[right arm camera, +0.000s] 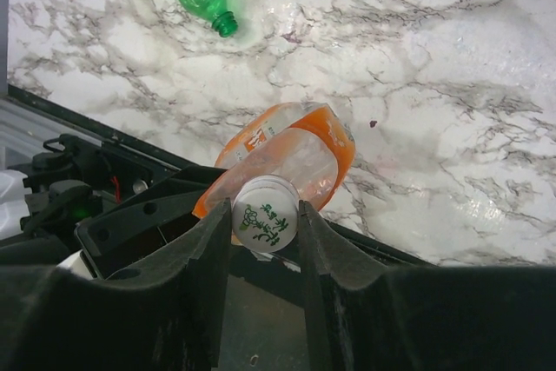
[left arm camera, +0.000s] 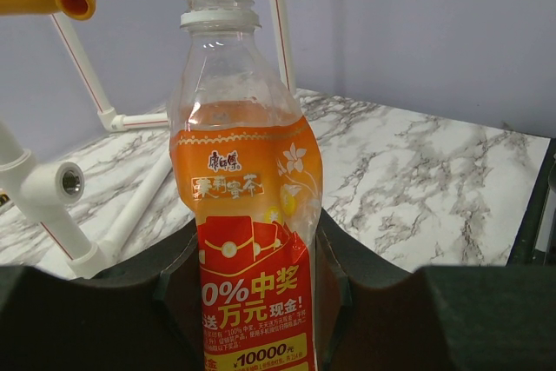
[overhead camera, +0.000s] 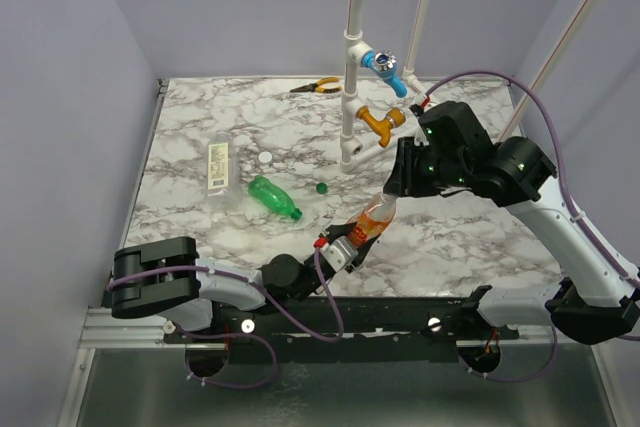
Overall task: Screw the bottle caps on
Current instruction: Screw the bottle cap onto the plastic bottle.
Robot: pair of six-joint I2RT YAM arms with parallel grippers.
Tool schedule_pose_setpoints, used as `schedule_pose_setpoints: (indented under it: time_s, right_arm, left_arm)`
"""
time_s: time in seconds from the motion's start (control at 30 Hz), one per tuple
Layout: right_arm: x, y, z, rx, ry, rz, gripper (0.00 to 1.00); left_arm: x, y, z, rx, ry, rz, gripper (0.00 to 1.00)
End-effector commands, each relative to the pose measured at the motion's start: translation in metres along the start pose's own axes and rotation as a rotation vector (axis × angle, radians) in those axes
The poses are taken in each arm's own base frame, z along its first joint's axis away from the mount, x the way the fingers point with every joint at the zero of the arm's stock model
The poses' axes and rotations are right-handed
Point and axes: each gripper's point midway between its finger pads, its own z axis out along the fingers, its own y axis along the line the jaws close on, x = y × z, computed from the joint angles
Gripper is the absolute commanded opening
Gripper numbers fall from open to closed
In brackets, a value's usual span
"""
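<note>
Your right claw [right arm camera: 265, 213] is closed on the printed white cap [right arm camera: 263, 227], one finger touching each side, and the cap sits on the neck of the orange bottle [right arm camera: 287, 158]. How far it is threaded, can't tell. Your left claw [left arm camera: 256, 301] is clamped tight round the lower body of that bottle, holding it off the marble table [overhead camera: 460, 247], neck tilted toward 1 o'clock in the top view, up to the right claw.

So cap one looks to be mid-screw, not finished: you likely need more turns before letting go.

Rest is untouched. Green bottle [overhead camera: 273, 196] lies on its side at 9 o'clock from the orange one, neck bare; its green cap [overhead camera: 321, 187] sits loose just apart from it at 2 o'clock. Clear bottle [overhead camera: 218, 165] lies flat at 10 o'clock from the green one, loose white cap [overhead camera: 266, 158] near it at 3 o'clock; whether its neck is bare, can't tell.

My read: none confirmed done, one in hand, two left
</note>
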Motion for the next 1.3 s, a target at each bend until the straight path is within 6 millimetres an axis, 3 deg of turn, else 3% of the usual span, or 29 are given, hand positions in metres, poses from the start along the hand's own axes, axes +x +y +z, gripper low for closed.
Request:
schedule_pose_setpoints:
  time_s: [0.0, 0.23, 0.67, 1.27]
  right_arm:
    - [0.002, -0.003, -0.002, 0.019, 0.0, 0.031, 0.34]
    - [0.008, -0.001, 0.003, 0.019, 0.022, 0.099, 0.32]
    - [0.022, -0.005, 0.018, 0.073, 0.082, 0.206, 0.31]
    - [0.043, -0.007, 0.036, 0.156, 0.193, 0.35, 0.32]
  left_arm:
    - [-0.013, 0.002, -0.001, -0.009, -0.036, -0.011, 0.0]
    - [-0.025, 0.008, 0.006, -0.042, -0.061, 0.013, 0.0]
    - [-0.028, 0.012, 0.017, -0.087, -0.071, 0.062, 0.0]
    - [-0.05, 0.002, 0.03, -0.078, -0.115, 0.235, 0.0]
